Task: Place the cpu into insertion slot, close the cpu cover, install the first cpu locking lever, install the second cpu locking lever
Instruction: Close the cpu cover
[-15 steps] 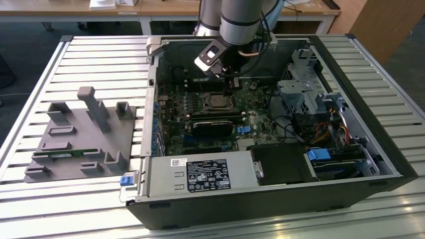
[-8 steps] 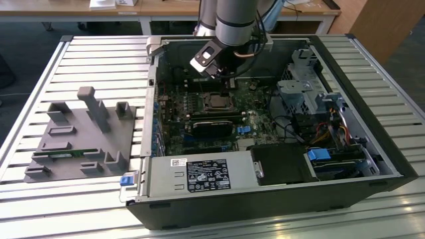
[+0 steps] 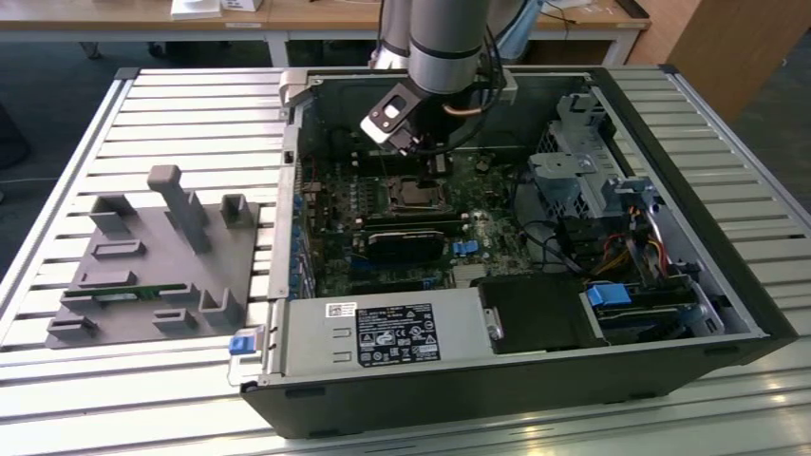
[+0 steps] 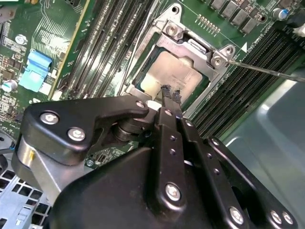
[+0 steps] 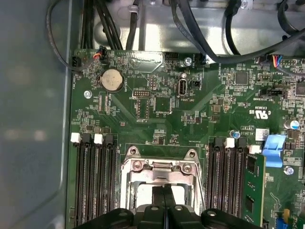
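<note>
Cpu seated in insertion slot, cpu cover down. Gripper pinched closed, empty, over cpu's edge. Locking lever seemingly unlatched.

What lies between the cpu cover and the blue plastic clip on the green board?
In the second wrist view, long black connector slots run between the cpu cover and the blue clip.

Exterior view, clock from socket: case open on top. 12 o'clock: arm fills approach. 6 o'clock: black card close by. 3 o'clock: drive cage. 4 o'clock: cables. 9 o'clock: case wall near. In first wrist view, low memory slots flank socket both sides; one memory stick stands upright.
</note>
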